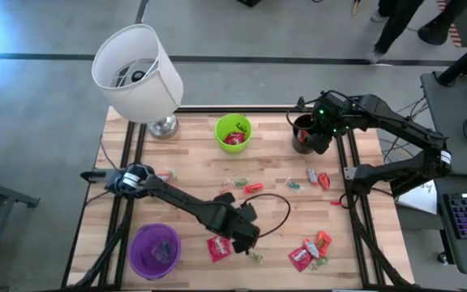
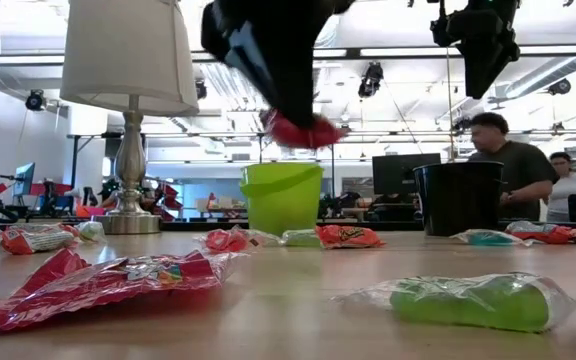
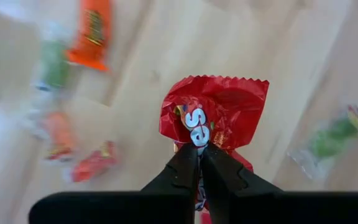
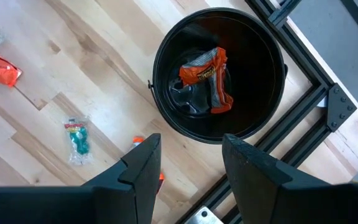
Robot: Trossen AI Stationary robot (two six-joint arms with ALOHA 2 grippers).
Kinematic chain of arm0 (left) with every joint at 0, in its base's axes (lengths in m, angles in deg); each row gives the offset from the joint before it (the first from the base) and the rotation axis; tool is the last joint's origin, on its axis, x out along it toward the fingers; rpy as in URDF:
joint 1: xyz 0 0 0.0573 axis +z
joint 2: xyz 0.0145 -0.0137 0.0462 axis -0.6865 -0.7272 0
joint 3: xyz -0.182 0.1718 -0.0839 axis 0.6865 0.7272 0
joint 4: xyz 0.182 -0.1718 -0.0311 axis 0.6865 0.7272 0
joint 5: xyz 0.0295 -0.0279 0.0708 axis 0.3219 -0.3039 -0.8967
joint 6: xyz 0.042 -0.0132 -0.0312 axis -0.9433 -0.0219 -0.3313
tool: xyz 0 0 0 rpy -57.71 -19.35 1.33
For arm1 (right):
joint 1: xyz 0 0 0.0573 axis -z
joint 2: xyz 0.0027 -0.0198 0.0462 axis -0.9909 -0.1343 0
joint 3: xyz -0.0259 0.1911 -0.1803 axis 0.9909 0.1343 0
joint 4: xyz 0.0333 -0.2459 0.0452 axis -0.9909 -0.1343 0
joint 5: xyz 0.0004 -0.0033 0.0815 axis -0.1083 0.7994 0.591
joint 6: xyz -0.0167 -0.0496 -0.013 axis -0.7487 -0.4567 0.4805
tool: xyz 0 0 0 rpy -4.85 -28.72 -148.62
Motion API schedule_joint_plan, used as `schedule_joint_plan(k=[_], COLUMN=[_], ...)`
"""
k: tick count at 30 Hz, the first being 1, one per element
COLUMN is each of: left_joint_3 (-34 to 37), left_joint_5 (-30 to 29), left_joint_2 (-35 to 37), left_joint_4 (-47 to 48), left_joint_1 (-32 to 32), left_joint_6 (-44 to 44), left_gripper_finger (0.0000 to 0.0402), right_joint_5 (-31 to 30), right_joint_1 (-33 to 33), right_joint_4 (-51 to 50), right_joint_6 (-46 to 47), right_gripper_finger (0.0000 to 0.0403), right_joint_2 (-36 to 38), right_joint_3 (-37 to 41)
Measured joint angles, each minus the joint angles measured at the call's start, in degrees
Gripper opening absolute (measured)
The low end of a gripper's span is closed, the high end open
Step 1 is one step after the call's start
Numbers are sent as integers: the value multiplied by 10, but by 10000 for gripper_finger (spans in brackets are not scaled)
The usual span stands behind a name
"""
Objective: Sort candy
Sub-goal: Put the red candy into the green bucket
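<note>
Pinching a crinkly red candy packet [image 3: 213,112] tight between its two dark fingers, the left gripper [image 3: 199,163] holds it up off the light wooden table [image 1: 193,166]. In the high view this gripper [image 1: 250,234] is near the front of the table, close to another flat red packet [image 1: 218,248] lying on the wood and not far from the round purple cup [image 1: 154,250].

The right gripper [image 4: 190,163] hangs over the round black cup [image 4: 219,71] at the back right of the table, with its fingers apart and nothing between them. An orange wrapped candy [image 4: 209,78] lies inside that cup.

More candy is spread over the table: an orange-red piece [image 1: 254,188], a small green one in clear wrap [image 2: 473,300], and a pile of red packets [image 1: 308,253] at the front right. The bright green cup [image 1: 233,132] at the back has red candy in it, beside a white lamp [image 1: 136,73].
</note>
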Motion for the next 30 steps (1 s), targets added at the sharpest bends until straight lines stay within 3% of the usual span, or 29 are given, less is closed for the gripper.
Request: schedule_joint_plan(k=[14, 30], left_joint_3=[-106, -173], left_joint_5=[-78, -108], left_joint_2=[1, 2], left_joint_4=[154, 196], left_joint_1=[112, 251], left_joint_6=[-79, -213], left_gripper_finger=[0, 0], right_joint_5=[0, 0], right_joint_1=[0, 0], right_joint_4=[1, 1], right_joint_6=[-1, -2], right_gripper_finger=[164, 164], right_joint_2=[0, 0], right_joint_3=[0, 0])
